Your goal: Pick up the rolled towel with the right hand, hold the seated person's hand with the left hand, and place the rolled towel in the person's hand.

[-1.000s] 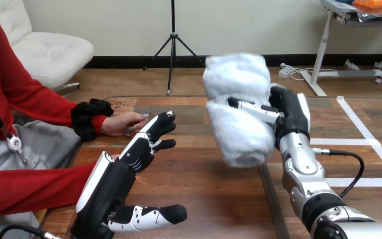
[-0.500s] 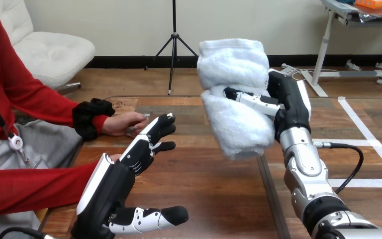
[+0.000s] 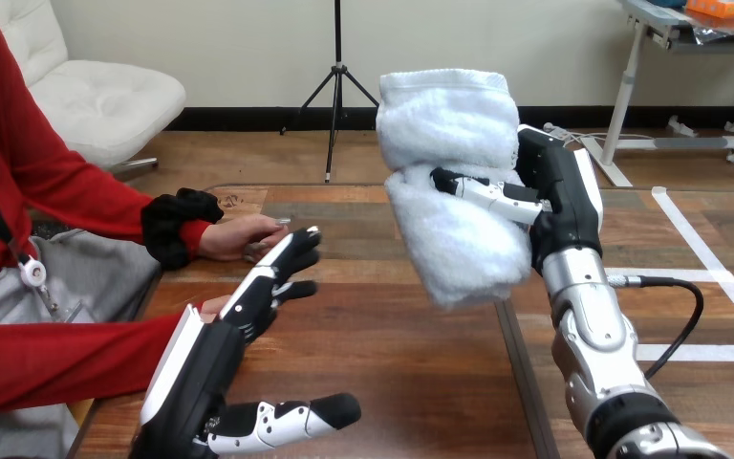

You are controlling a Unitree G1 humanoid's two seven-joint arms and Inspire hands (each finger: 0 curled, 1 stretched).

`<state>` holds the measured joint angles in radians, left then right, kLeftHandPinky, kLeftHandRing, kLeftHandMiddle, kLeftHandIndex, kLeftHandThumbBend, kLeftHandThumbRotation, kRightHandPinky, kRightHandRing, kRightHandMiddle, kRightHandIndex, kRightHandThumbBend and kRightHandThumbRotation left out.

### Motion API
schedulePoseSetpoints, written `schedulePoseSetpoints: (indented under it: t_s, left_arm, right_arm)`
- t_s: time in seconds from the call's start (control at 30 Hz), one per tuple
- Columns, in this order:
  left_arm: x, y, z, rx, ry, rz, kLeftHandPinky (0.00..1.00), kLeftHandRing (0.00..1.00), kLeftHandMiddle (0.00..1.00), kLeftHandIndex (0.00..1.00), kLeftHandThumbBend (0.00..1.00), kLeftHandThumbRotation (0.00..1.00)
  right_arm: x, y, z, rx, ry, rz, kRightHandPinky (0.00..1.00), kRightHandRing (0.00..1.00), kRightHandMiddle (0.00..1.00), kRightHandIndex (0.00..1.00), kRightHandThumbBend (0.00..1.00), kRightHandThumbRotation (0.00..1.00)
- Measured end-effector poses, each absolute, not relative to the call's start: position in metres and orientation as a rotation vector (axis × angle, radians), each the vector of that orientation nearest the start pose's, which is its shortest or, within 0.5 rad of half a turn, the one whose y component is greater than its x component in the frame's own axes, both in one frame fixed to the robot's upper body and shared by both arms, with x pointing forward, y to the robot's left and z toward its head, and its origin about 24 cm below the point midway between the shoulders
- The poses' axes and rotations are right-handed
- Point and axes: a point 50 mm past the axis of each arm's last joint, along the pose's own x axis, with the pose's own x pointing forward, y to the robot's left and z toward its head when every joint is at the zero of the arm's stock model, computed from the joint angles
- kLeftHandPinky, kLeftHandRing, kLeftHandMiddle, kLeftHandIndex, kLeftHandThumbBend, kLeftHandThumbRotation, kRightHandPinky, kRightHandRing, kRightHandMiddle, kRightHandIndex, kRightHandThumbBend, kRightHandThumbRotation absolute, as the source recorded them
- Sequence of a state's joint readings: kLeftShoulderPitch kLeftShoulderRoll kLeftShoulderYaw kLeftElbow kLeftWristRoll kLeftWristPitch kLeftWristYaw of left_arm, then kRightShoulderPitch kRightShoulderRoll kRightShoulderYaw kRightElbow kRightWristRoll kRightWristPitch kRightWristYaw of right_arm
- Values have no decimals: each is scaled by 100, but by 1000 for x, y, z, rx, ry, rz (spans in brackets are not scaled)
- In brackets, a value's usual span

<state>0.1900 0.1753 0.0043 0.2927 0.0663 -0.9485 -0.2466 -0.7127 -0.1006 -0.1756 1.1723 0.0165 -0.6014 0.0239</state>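
Note:
A white rolled towel [image 3: 454, 182] hangs upright in the air over the table's middle, with my right hand [image 3: 556, 196] shut on it from the right, fingers wrapped across its middle. My left hand [image 3: 234, 330] is open at the lower left, fingers stretched toward the person's hand [image 3: 239, 236] and thumb held out below. Its fingertips lie just in front of that hand; I cannot tell if they touch. The person's hand rests on the table's left edge, loosely curled.
The person's other red-sleeved forearm [image 3: 53, 359] lies along the lower left, beside my left arm. White tape lines [image 3: 702, 277] mark the table's right part. A seam [image 3: 521, 373] runs down the wooden tabletop under the towel.
My right hand has lifted the towel higher and a little to the left. My left hand has shifted slightly left, its fingertips still by the person's hand.

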Motion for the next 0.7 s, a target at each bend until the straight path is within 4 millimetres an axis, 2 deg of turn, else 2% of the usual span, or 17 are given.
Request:
schedulePoseSetpoints:
  t_s: [0.23,0.7]
  left_arm:
    - [182,177,24,410,-394,-255,87,92,93,93,100,52]
    - [182,187,32,669,-373,-163,88,92,93,93,100,49]
  right_arm:
    - [350,-162,45,-16,-153,32,35,37,44,39,72,0]
    - [336,-168,33,-28,-166,59,34,37,42,39,76,0]
